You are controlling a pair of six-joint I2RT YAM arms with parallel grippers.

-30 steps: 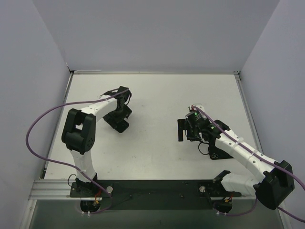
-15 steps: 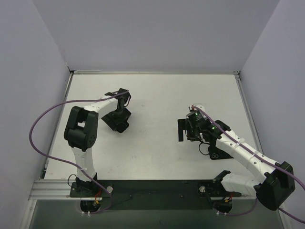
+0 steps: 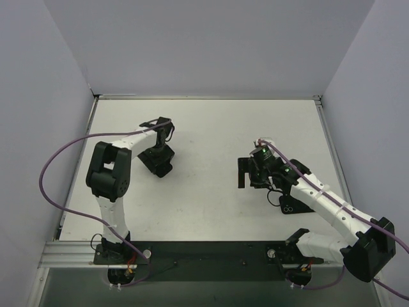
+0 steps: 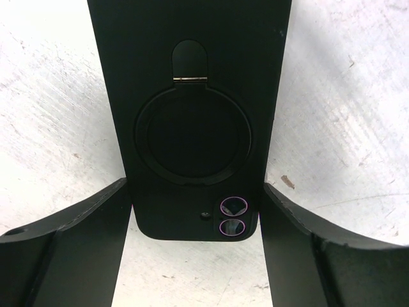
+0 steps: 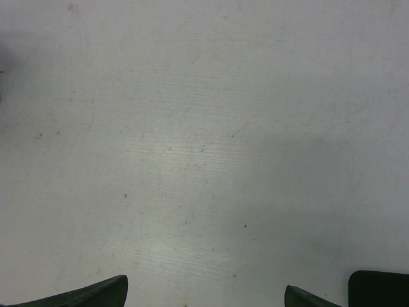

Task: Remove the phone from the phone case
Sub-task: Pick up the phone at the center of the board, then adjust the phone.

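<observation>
The phone in its black case lies back up on the table, with a round ring holder and two camera lenses showing. In the top view the case lies left of centre. My left gripper is closed on the case, and its fingers straddle the camera end at its side edges. In the top view the left gripper sits over the case. My right gripper is open and empty above bare table, at centre right in the top view.
A flat black object with a white logo lies on the table under my right forearm; a black corner shows at the lower right of the right wrist view. White walls enclose the table on three sides.
My left gripper has closed on the case end under it. The right arm has barely moved.
</observation>
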